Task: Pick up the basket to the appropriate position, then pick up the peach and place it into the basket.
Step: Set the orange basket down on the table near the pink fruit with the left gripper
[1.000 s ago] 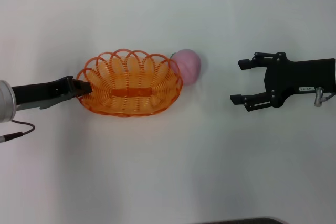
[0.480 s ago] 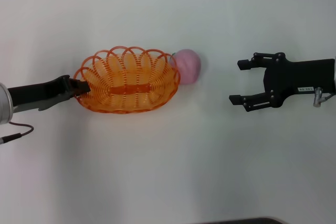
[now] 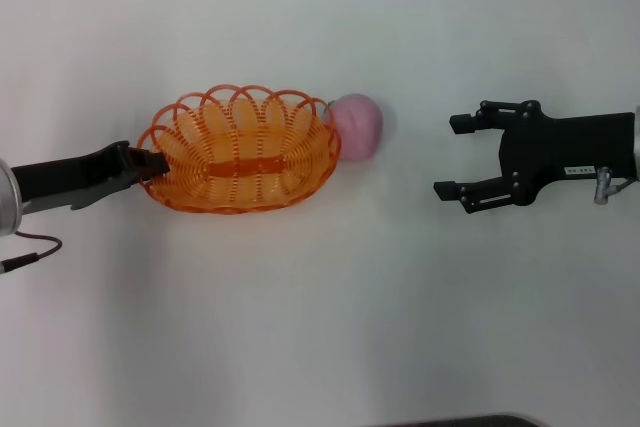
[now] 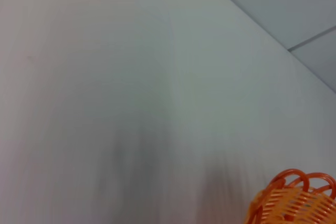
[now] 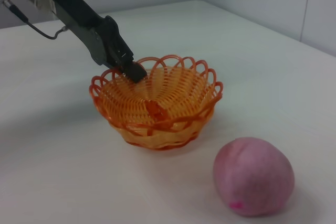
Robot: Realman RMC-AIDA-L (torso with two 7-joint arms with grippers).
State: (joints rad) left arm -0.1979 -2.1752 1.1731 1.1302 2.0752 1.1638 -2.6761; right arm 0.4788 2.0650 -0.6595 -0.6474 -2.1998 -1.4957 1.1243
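In the head view, your left tool (image 3: 152, 163) is closed on the left rim of the basket (image 3: 240, 152), which shows against the white tabletop (image 3: 320, 327) with the peach (image 3: 356, 127) touching or just beside its right end. Your right tool (image 3: 452, 156) hangs well apart to the right, its jaws wide open and empty. I judge the basket step is in hand; next you must let go of it. The left wrist view shows only a corner of the basket, no fingers. In the right wrist view the peach lies near, but whether the basket is lifted is hard to tell.
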